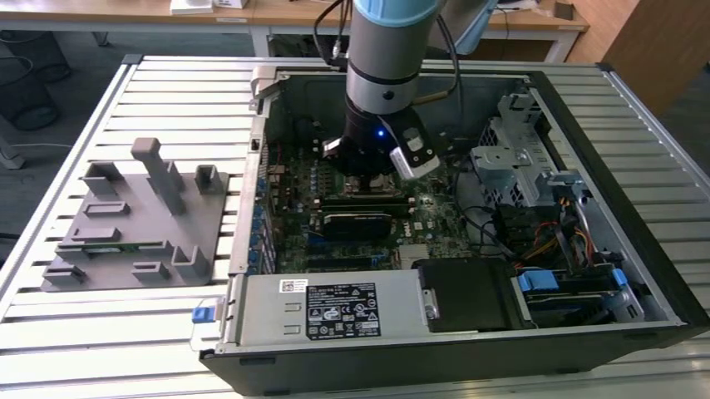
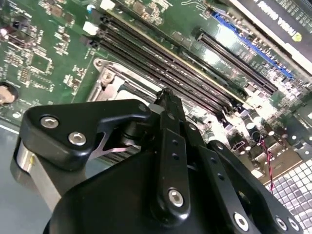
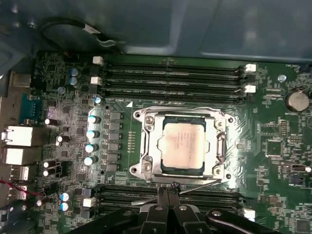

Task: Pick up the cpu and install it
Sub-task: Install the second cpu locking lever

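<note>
The cpu (image 3: 184, 145) lay flat inside the socket frame (image 3: 181, 144) on the motherboard (image 3: 273, 141), its silver top facing up and its edges appearing square to the frame opening in the first wrist view. The tool (image 3: 169, 191) sat just beside the socket's edge, over the memory slots (image 3: 170, 78) nearest it; its fingers were drawn together with nothing held between them, so it read as closed and empty. A thin metal lever (image 3: 195, 187) lay slanted along that same side of the frame, close to the fingertips. In the exterior view the arm (image 1: 383, 75) reached down into the open computer case (image 1: 621, 208), which rested on the slatted counter (image 1: 66, 332) next to a grey fixture tray (image 1: 133, 224). Judged from this state, the chip appeared placed but whether it was clamped could not be determined. Risk remained: a chip not fully seated could bend socket contacts under any downward load, and contact with the lever could shift the frame.
</note>
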Tool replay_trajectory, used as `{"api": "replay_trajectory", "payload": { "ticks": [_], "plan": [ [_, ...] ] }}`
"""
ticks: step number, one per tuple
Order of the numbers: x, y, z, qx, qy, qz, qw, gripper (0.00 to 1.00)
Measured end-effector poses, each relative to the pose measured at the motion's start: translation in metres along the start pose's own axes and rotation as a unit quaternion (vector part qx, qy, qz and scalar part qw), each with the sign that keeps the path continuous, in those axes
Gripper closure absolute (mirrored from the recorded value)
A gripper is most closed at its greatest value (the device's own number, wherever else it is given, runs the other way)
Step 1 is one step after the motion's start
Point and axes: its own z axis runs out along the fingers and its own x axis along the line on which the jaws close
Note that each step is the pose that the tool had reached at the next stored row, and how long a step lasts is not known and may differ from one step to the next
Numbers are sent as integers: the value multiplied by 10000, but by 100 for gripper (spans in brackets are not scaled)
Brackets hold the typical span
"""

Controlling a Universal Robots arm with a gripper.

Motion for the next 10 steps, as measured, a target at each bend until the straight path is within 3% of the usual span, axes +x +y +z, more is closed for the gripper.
{"api": "replay_trajectory", "payload": {
  "ticks": [4,10],
  "plan": [
    [18,-29,28,-41,-2,0,10000,89],
    [65,-61,76,-197,-7,-5,9998,89]
  ]
}}
